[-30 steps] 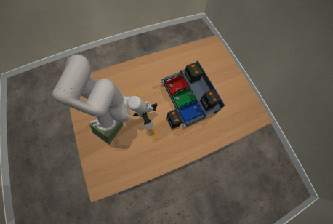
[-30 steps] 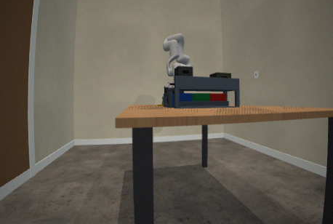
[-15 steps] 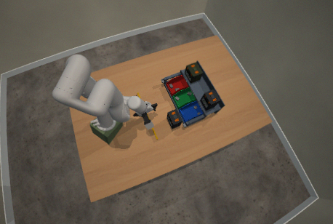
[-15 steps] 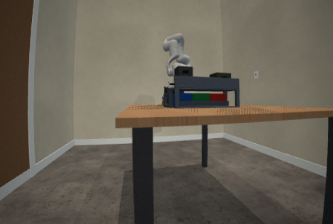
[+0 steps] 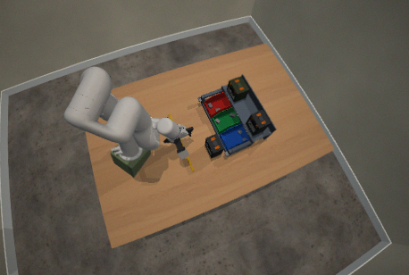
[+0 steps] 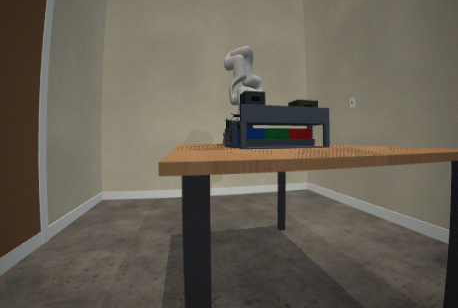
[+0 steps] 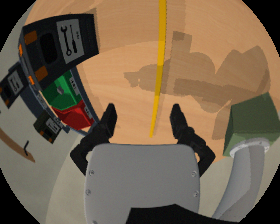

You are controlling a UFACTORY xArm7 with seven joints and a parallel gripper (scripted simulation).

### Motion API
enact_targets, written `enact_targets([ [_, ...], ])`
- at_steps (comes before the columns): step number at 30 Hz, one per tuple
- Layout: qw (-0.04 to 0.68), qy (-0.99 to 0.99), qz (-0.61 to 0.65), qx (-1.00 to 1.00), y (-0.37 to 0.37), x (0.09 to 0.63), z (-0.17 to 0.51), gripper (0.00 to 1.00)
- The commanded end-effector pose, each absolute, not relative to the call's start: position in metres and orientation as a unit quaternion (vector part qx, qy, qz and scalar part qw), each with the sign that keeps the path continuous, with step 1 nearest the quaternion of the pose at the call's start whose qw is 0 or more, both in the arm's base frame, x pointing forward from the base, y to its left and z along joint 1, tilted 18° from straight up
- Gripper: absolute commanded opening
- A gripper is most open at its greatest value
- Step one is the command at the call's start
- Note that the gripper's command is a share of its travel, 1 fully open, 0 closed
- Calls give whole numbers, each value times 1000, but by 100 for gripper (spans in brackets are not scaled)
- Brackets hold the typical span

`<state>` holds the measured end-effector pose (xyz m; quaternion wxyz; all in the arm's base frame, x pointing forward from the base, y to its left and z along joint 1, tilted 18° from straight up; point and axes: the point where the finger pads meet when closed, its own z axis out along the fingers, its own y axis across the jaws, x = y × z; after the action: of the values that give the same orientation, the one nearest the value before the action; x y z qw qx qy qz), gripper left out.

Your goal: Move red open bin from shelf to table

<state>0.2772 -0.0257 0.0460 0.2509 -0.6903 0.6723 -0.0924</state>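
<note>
The red open bin (image 5: pixel 216 103) (image 6: pixel 300 133) (image 7: pixel 78 117) sits at the far end of the grey shelf (image 5: pixel 242 107) (image 6: pixel 282 113), next to the green bin (image 5: pixel 227 120) (image 6: pixel 276 133) (image 7: pixel 60 90) and the blue bin (image 5: pixel 235 137) (image 6: pixel 255 133). All three stand level with small grey parts inside. My gripper (image 5: pixel 183 154) (image 7: pixel 143 110) is open and empty. It hangs over the wooden table (image 5: pixel 179 200) (image 6: pixel 300 156) (image 7: pixel 124 30), well short of the shelf's open front and nearer the blue bin's end. In the exterior view the shelf hides the gripper.
Three dark boxes with orange marks stand around the shelf: one (image 5: pixel 237 87) behind the red bin, one (image 5: pixel 259 122) on the back, one (image 5: pixel 213 145) (image 7: pixel 66 38) by the blue bin. A yellow line (image 5: pixel 191 164) (image 7: pixel 159 63) runs across the table under the gripper. The arm's green base (image 5: pixel 130 161) (image 7: pixel 251 119) stands on the left.
</note>
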Motion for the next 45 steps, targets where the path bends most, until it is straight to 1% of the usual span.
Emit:
enact_targets([
  [1,153,685,-26,-712,-33,254,95,100],
  [12,153,685,-26,-712,-33,254,95,100],
  [13,232,676,-80,-695,-28,273,56,100],
  [17,153,685,-26,-712,-33,254,95,100],
  [29,153,685,-26,-712,-33,254,95,100],
  [30,232,676,-80,-695,-28,273,56,100],
  [34,153,685,-26,-712,-33,254,95,100],
  [45,153,685,-26,-712,-33,254,95,100],
])
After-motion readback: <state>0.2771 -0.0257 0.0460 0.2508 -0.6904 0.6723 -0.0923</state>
